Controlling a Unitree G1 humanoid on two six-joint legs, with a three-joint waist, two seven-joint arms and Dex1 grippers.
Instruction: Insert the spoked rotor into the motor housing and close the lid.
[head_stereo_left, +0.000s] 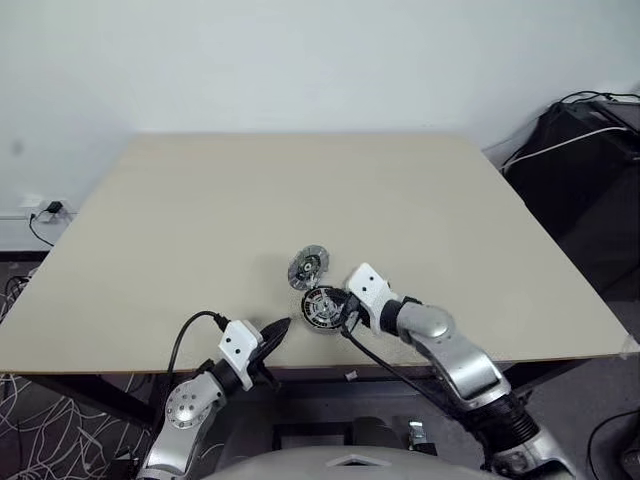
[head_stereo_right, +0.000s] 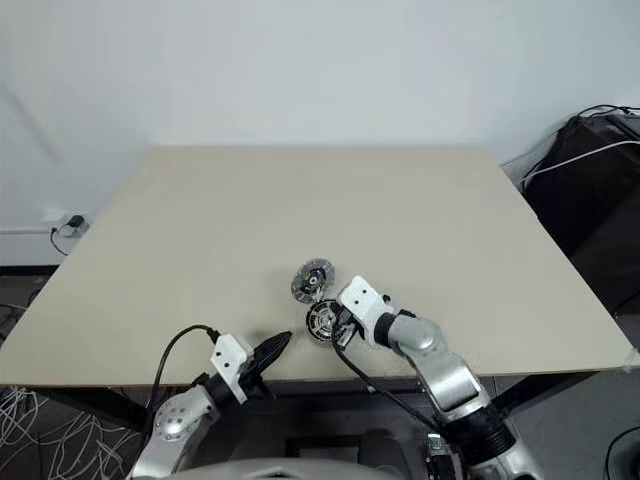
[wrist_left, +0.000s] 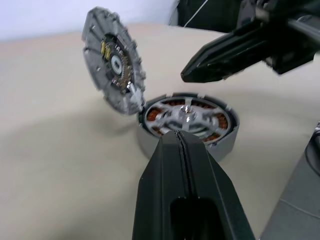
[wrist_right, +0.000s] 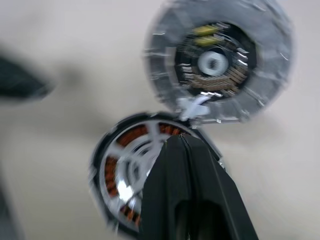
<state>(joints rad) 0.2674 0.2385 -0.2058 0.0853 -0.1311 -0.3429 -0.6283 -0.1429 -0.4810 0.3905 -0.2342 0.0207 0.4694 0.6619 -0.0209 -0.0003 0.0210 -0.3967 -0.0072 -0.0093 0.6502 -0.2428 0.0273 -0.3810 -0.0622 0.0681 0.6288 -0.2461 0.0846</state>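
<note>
We see motor housing (head_stereo_left: 322, 306) near table's (head_stereo_left: 200, 220) front edge, spoked rotor (wrist_left: 186, 116) seated inside, lid (head_stereo_left: 309, 267) tilted open behind it. Right gripper (head_stereo_left: 343, 312), fingers pressed together, empty, angles down over housing rim. Left gripper (head_stereo_left: 280, 329), clenched, empty, points level toward housing, just short.

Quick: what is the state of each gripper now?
Left gripper: shut, holding nothing.
Right gripper: shut, holding nothing, over the housing.

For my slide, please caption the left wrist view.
Spoked rotor seated in motor housing, lid still hinged open.
</note>
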